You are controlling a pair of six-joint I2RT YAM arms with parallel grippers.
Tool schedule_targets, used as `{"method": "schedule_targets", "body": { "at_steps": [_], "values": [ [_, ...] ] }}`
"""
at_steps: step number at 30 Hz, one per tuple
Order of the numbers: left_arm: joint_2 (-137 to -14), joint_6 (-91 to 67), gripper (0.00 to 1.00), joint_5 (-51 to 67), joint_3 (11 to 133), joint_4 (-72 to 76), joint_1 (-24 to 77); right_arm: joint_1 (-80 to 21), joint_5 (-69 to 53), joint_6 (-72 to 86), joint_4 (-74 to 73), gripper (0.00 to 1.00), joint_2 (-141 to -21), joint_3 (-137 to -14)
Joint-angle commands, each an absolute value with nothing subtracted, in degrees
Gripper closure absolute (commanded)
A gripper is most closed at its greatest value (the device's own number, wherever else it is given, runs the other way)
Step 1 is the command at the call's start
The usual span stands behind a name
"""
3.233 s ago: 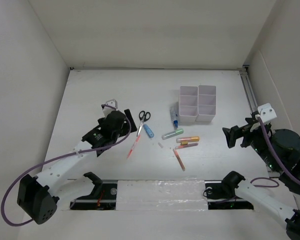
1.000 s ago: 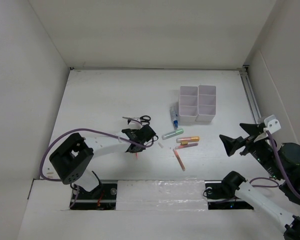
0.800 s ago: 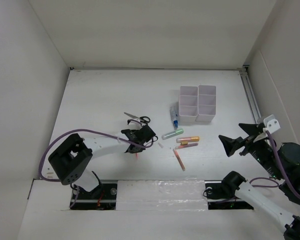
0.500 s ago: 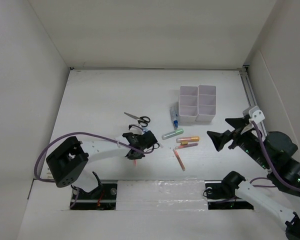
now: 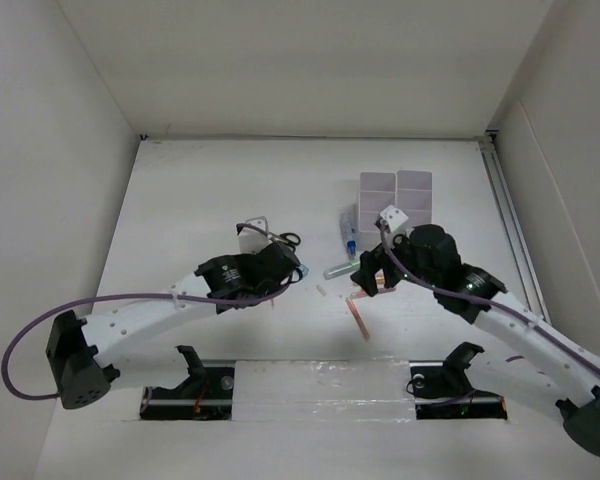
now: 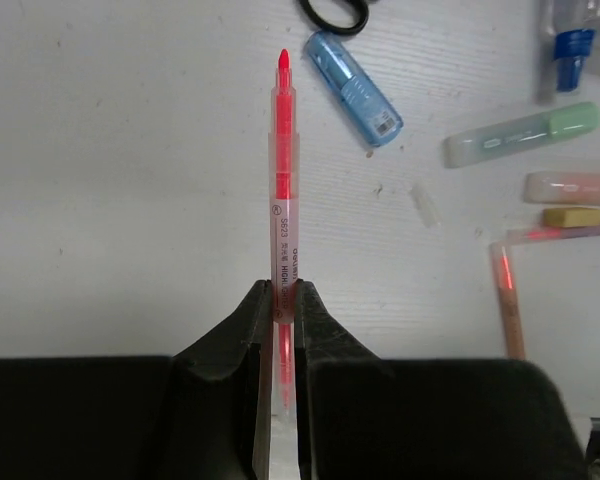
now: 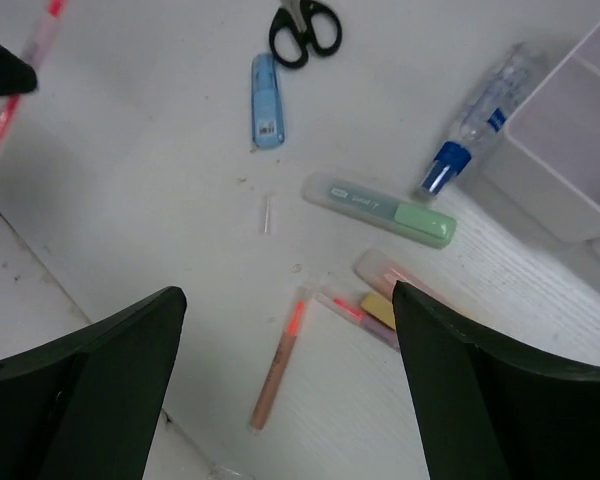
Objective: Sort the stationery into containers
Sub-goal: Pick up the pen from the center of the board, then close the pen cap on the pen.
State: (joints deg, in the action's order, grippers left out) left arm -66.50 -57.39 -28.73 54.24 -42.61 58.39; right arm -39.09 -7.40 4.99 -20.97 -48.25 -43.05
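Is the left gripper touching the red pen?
Touching. The left wrist view shows the left gripper shut on the red pen, its barrel pinched from both sides.

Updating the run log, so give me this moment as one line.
left gripper: shut on red pen | right gripper: open, above markers | scissors, blue tube: on table
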Motion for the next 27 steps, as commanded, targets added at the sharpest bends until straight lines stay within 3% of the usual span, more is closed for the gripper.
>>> {"method": "schedule_targets", "body": {
  "at_steps": [1, 7, 12, 19, 27],
  "values": [
    [-62.85, -54.40, 1.00, -32.43, 58.53, -46.12, 58.36, -39.81, -12.22, 4.31, -11.51, 0.10, -53.77, -43.07],
    [-58.63, -50.55, 1.00, -35.16, 64.15, -51.85, 58.36, -43.32, -10.11, 4.31, -7.39, 0.19, -64.40, -42.63],
    [-51.78, -47.12, 1.00, -30.95, 64.78, -51.33, 58.36, -44.38, -10.98, 4.31, -2.12, 0.37, -73.02, -42.63],
    [-41.67, -46.05, 1.00, -31.38, 61.97, -51.50, 58.36, -46.66, -11.51, 4.31, 2.72, 0.40, -82.78, -44.82],
    [-41.57, -46.58, 1.00, -31.99, 61.96, -52.03, 58.36, -47.90, -8.79, 4.31, 2.72, 0.44, -87.01, -46.93]
  ]
}}
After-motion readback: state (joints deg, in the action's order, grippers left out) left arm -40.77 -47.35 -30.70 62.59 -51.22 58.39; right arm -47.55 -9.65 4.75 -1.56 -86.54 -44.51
